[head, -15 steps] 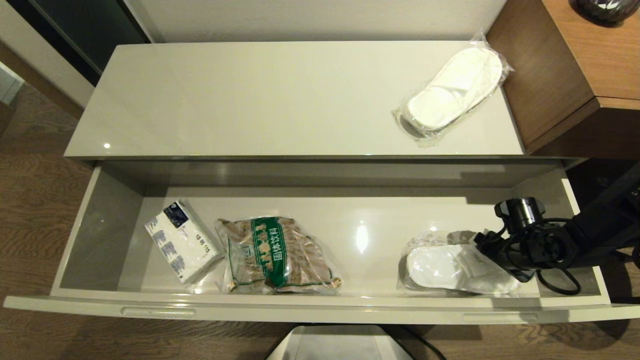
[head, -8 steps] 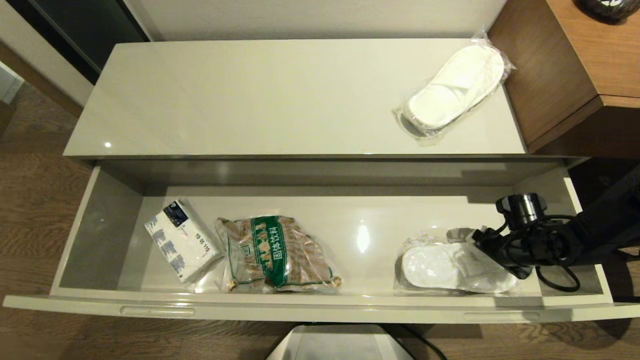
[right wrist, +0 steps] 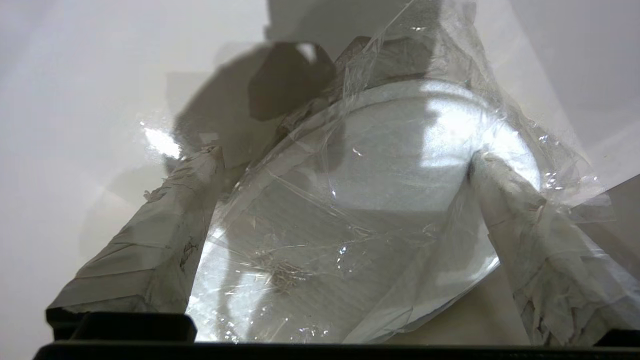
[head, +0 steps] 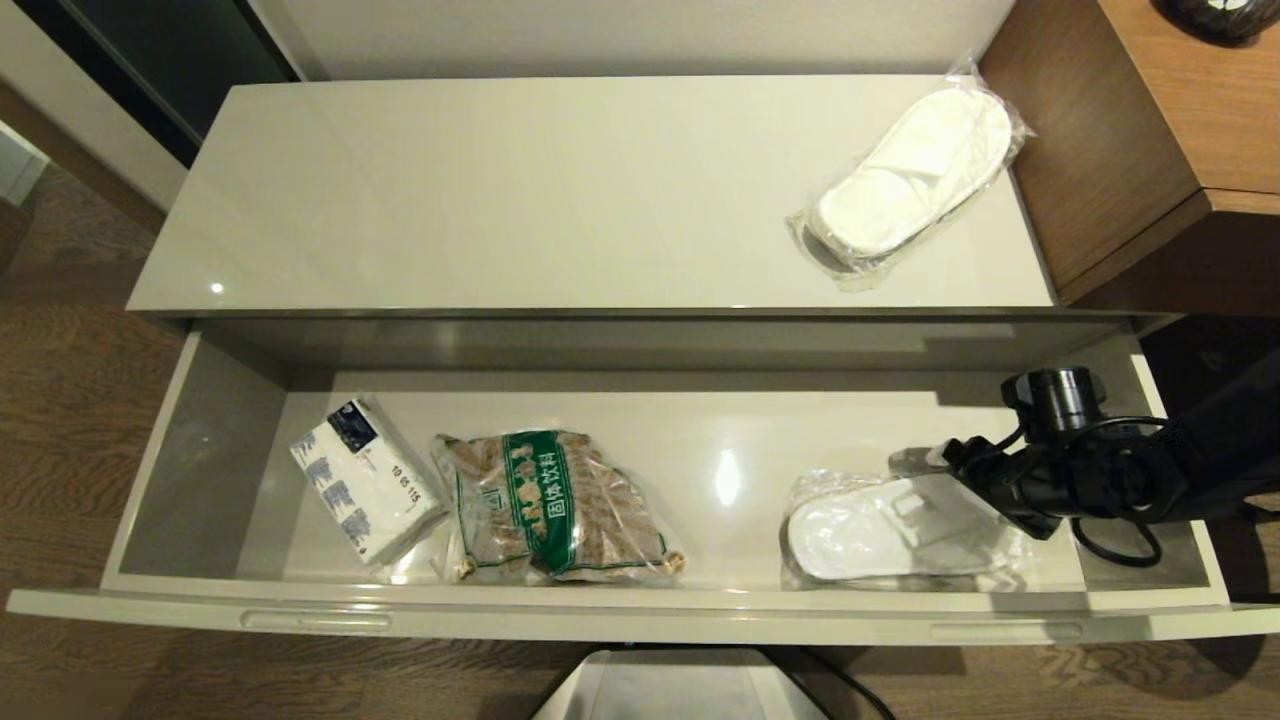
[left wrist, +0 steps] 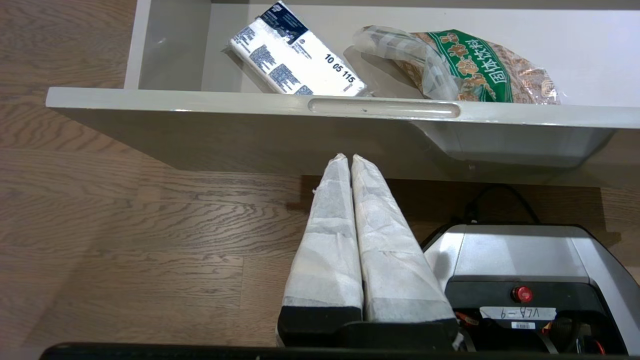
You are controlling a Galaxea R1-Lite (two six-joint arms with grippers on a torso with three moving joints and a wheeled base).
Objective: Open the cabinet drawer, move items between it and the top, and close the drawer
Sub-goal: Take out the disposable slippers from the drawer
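The cabinet drawer (head: 200,470) stands pulled right out, and the right pincer (head: 945,470) sits at its right end, fingers (right wrist: 165,225) spread wide either side of one bagged slipper (head: 880,525) — straddling it, not clamped. The other slipper (head: 910,175) lies at the top's (head: 500,190) right end, while the left pincer (left wrist: 350,160) hangs below the drawer front, pressed together on nothing.

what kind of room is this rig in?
Likely a hotel room or a mock-up of one: bagged disposable slippers on the cabinet top and in the open drawer, a tissue pack beside a snack bag, wood desk, wood-look floor.
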